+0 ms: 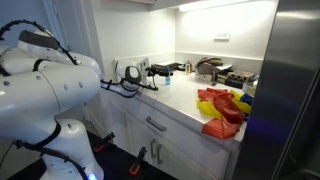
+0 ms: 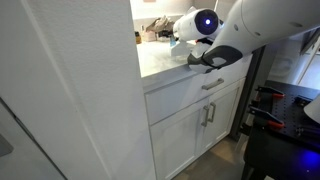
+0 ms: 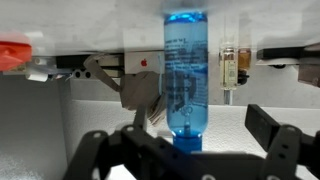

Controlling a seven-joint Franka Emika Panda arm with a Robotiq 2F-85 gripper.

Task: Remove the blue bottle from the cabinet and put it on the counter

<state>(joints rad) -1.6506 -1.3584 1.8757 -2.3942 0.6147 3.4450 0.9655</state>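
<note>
Jaws are standing wide, w/ the blue bottle point(image 3: 187, 80) sitting between them, touching neither. Arm point(image 1: 50, 85) is reaching over the white desk point(image 1: 175, 100). Red-yellow cloth point(image 1: 222, 108) is lying near desk edge. Bottle's support: cannot tell.

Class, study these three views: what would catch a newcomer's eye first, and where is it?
The bright blue bottle stands out in the middle of the wrist view, framed by the open gripper below it. In an exterior view, a red-yellow cloth heap lies on the white counter, and the bulky white arm fills the picture's left side.
</note>
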